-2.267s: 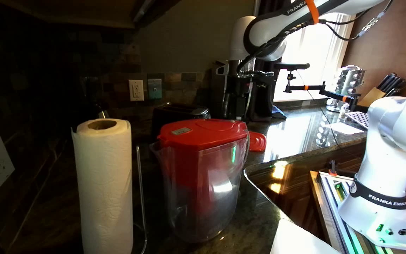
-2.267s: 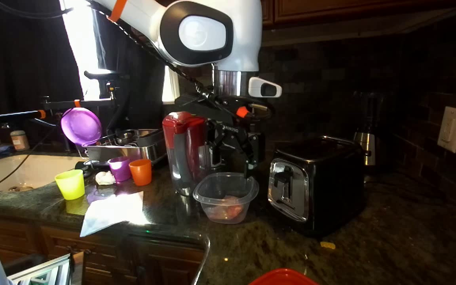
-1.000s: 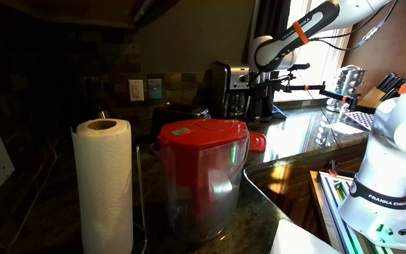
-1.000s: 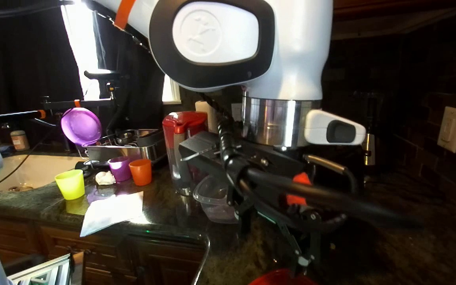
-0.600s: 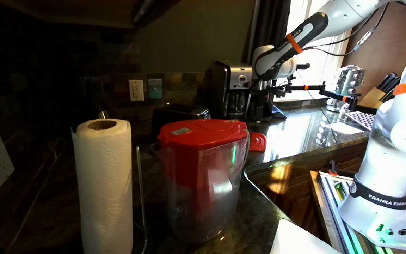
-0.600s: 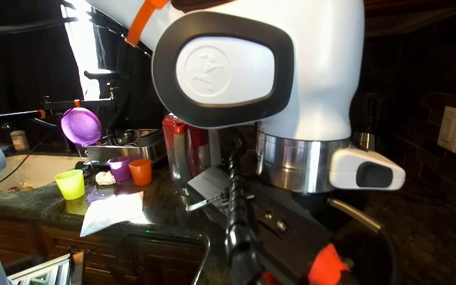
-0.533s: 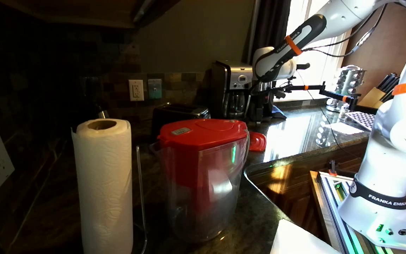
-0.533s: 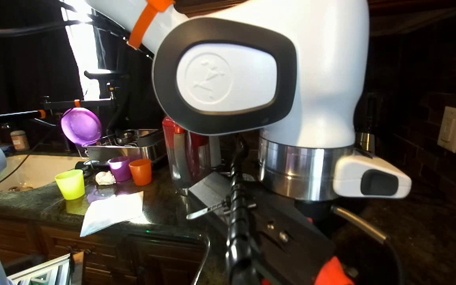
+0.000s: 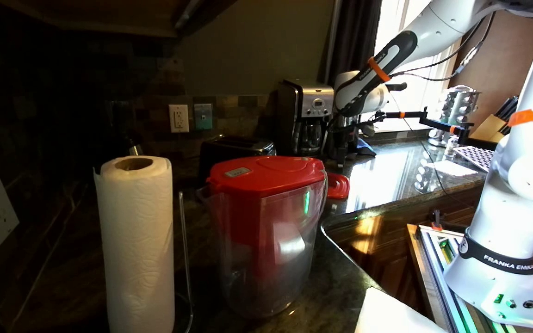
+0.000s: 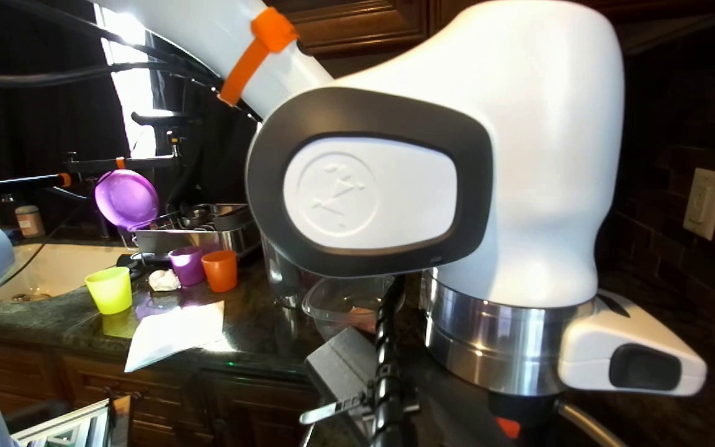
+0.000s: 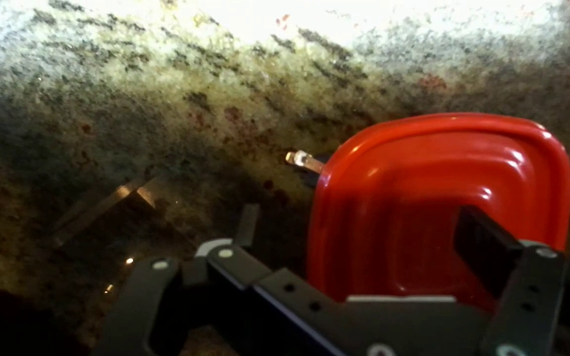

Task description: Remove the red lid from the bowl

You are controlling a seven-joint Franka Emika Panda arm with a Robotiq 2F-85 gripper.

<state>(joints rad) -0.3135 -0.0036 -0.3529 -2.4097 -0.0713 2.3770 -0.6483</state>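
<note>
Glossy red, the lid (image 11: 418,207) lies on the speckled counter (image 11: 206,133), partly beneath the gripper (image 11: 358,222) as the wrist view looks down. The gripper's fingers (image 11: 488,252) are spread wide and straddle only one edge of the lid. The finger at the left of that view hangs over counter, just outside the rim; the finger at the right reaches across the lid, well inside its rim, with red showing on both sides of it. The lid's far rim lies beyond both fingertips, and its nearest stretch is hidden under the gripper's linkage. Whether the finger over the lid touches it or hovers above, I cannot tell.

In an exterior view the lid shows just below the dark fingertips, its left side hidden by the red-topped pitcher (image 9: 266,231), which stands apart from the fingers, nearer that camera. The coffee maker (image 9: 312,111) is to the left of the fingers there, and the toaster (image 9: 234,143) farther left. In an exterior view the arm (image 10: 531,155) hides part of the clear bowl (image 10: 317,304), which stands uncovered and apart from the fingers, something reddish (image 10: 362,318) inside it.
</note>
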